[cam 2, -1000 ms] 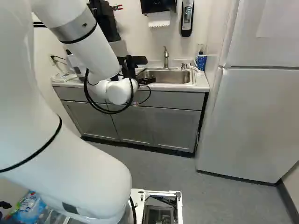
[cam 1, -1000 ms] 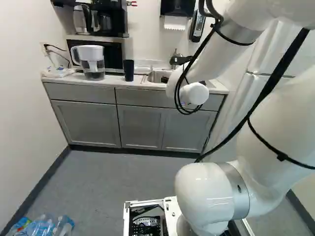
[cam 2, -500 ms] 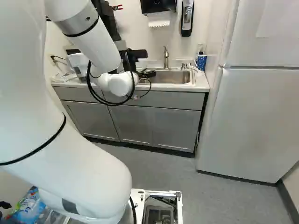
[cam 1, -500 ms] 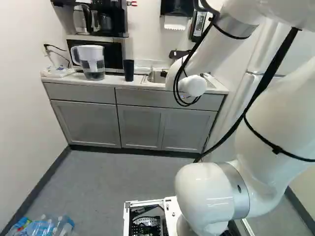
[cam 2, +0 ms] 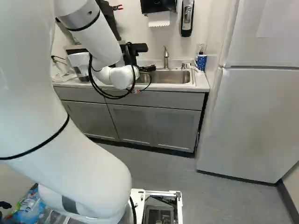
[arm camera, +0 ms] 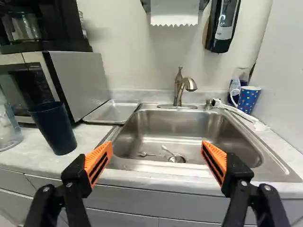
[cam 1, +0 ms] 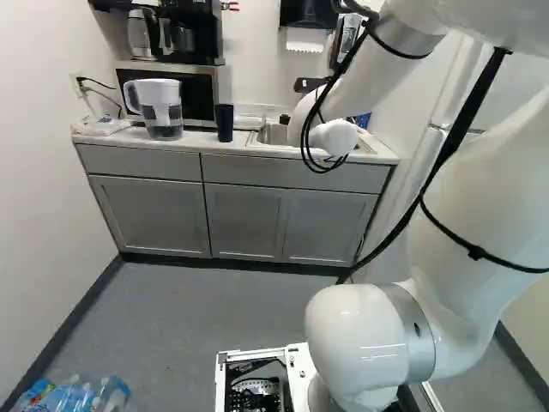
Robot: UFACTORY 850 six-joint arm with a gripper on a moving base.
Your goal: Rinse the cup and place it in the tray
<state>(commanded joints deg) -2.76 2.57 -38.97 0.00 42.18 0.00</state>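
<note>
- Currently, hand (cam 2: 139, 48) spread wide, orange pads (arm camera: 105, 150) well apart, nothing pinched; wrist view looks between them toward stainless sink (arm camera: 239, 149).
- White arm (cam 2: 93, 42) reaches out to the table (cam 1: 193, 148); black hand near the sink in right base view.
- Task cup = dark blue tumbler (arm camera: 53, 127). Upright on the table, apart from the hand, between water pitcher (cam 1: 159, 107) and sink.
- Metal tray (arm camera: 113, 112) lies beside the sink, on the microwave's side.
- Microwave (arm camera: 78, 78) on the table behind the tumbler; black coffee maker (cam 1: 193, 34) above it.
- Faucet (arm camera: 179, 92) stands at the sink's back rim, ahead of the hand.
- Spoon (arm camera: 167, 150) in the sink, by the drain (arm camera: 177, 159); second utensil (arm camera: 147, 154) near it, type can't tell.
- Blue dotted mug (arm camera: 249, 98) at the sink's far corner, on the side away from the tray.
- On the wall: paper towel dispenser (cam 2: 159, 5), with soap dispenser (cam 2: 187, 18) next to it.
- White refrigerator (cam 2: 252, 126) at the right of right base view.
- Wrapped plastic bottles (cam 1: 79, 396) on the floor (cam 1: 202, 313), lower left of left base view.
</note>
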